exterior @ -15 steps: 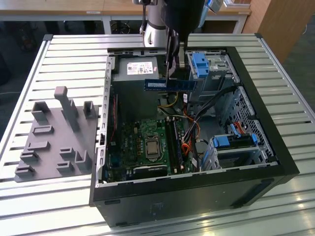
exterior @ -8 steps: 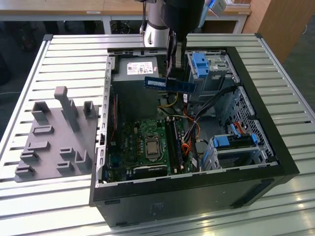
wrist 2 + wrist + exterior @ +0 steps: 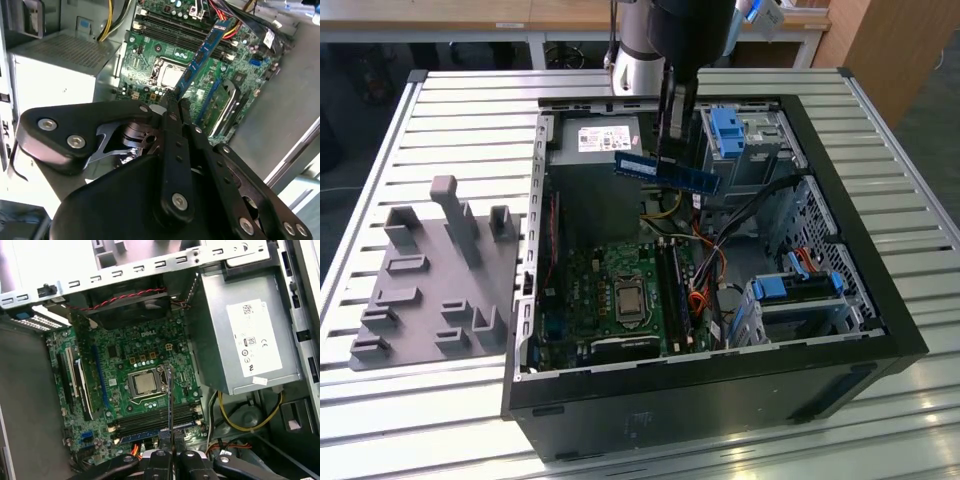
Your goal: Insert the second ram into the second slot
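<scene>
My gripper [image 3: 668, 158] hangs over the open computer case [image 3: 620, 420], shut on the second ram [image 3: 666, 172], a thin blue stick with a pale label, held tilted above the motherboard [image 3: 595, 290]. In the second wrist view the ram [image 3: 202, 55] sticks out from the gripper [image 3: 172, 102] over the board. The first wrist view shows the ram edge-on [image 3: 170, 400] beyond the gripper [image 3: 171, 450], crossing the dark memory slots [image 3: 150, 421] beside the CPU socket [image 3: 145, 385]. In the exterior view these slots [image 3: 672, 290] lie well below the stick. I cannot tell which is the second slot.
A grey power supply [image 3: 600, 140] fills the case's far corner. Bright-blue drive-bay clips [image 3: 725, 128] and a drive cage [image 3: 790, 300] sit on the exterior view's right, with orange and black cables [image 3: 715, 270] beside the slots. A grey holder block [image 3: 430, 285] lies outside on the left.
</scene>
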Motion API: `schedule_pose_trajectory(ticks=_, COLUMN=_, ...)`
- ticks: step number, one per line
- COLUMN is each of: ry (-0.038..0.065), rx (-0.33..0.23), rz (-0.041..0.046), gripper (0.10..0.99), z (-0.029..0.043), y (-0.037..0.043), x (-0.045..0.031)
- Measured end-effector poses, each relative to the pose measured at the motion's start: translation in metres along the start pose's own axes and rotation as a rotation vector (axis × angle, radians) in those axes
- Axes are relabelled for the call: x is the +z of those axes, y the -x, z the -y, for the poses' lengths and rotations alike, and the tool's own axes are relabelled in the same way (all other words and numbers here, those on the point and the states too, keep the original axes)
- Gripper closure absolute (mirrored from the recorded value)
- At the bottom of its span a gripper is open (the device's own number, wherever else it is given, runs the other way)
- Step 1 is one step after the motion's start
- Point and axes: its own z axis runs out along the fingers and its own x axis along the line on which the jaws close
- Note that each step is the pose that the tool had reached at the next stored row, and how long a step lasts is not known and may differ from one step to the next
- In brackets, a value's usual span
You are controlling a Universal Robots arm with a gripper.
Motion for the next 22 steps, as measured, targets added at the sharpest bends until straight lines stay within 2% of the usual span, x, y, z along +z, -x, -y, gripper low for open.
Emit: schedule_pose_trajectory(ticks=22, ry=-0.002, rx=0.268, rz=0.0046, gripper=0.949, z=0.0000, y=0.0000, x=0.0006)
